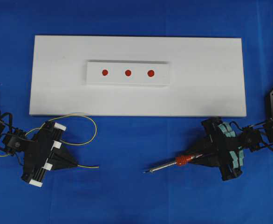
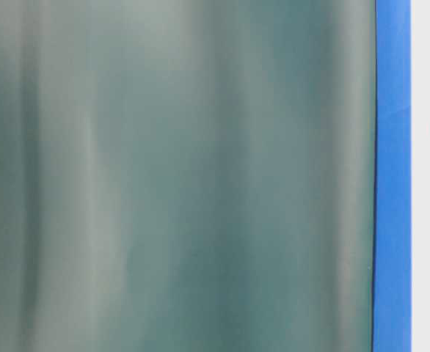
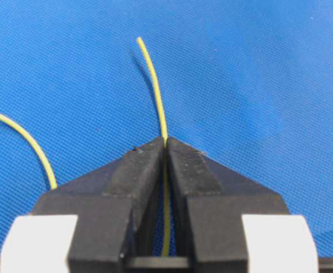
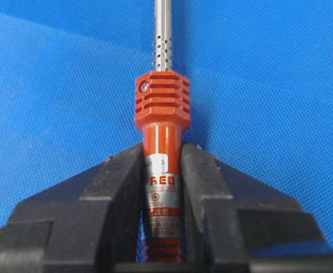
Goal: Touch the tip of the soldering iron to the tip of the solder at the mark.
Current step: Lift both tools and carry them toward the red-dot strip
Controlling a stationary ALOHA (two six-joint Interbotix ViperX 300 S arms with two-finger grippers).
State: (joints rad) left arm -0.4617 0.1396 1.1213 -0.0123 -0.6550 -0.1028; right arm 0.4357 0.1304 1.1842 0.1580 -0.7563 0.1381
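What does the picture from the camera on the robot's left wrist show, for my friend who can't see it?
The black left gripper is shut on the solder, a thin yellow wire pinched between its two fingers. The free end of the wire curves up and away over a blue cloth, and another loop of the same wire shows at the left edge.

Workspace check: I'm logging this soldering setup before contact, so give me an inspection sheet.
Surface: blue cloth under a white board; raised white strip with three red dots.
Job's things: thin yellow solder wire; orange-handled soldering iron, both off the board.
Clutter: nothing seen.
Grippers: left gripper shut on the solder; right gripper shut on the iron's handle.
Cables: nothing clearly seen.
Surroundings: table-level view mostly blocked.
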